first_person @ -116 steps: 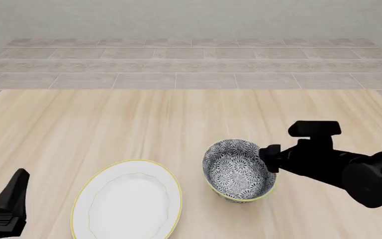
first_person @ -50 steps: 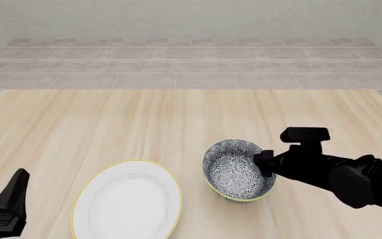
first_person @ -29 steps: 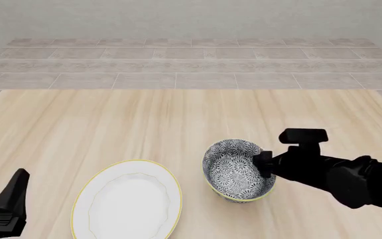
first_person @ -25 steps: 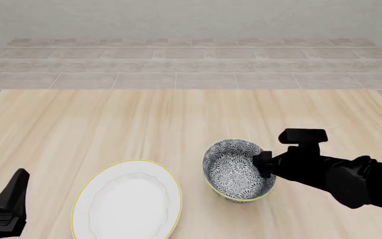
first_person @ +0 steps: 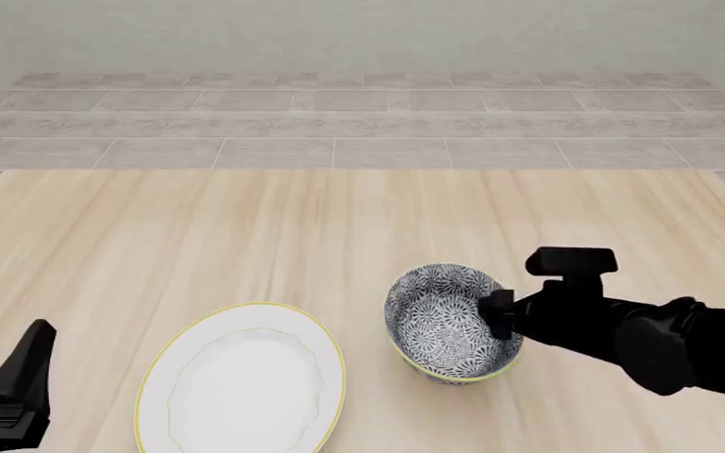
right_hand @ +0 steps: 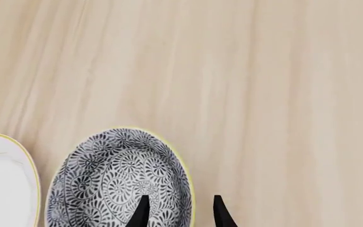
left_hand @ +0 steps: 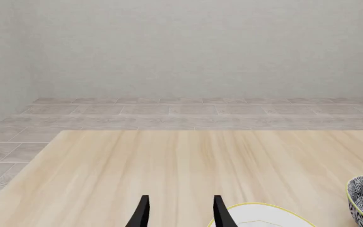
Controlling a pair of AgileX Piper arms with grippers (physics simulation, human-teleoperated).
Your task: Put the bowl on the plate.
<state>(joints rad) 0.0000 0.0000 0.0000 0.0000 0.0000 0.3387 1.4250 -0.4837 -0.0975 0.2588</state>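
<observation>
The right pincer straddles the bowl rim at 3 o'clock, spread. The floral ceramic bowl sits just beside the smooth white plate on the bare wooden worktop.

The right gripper's fingers are on either side of the bowl wall, and the plate runs off the frame's edge.

No readable text, labels, brands, nos. or signs anywhere. Bowl carries only a grey-and-white floral pattern, no lettering. Plate next to the bowl is plain white w/ a gold rim, unmarked.
</observation>
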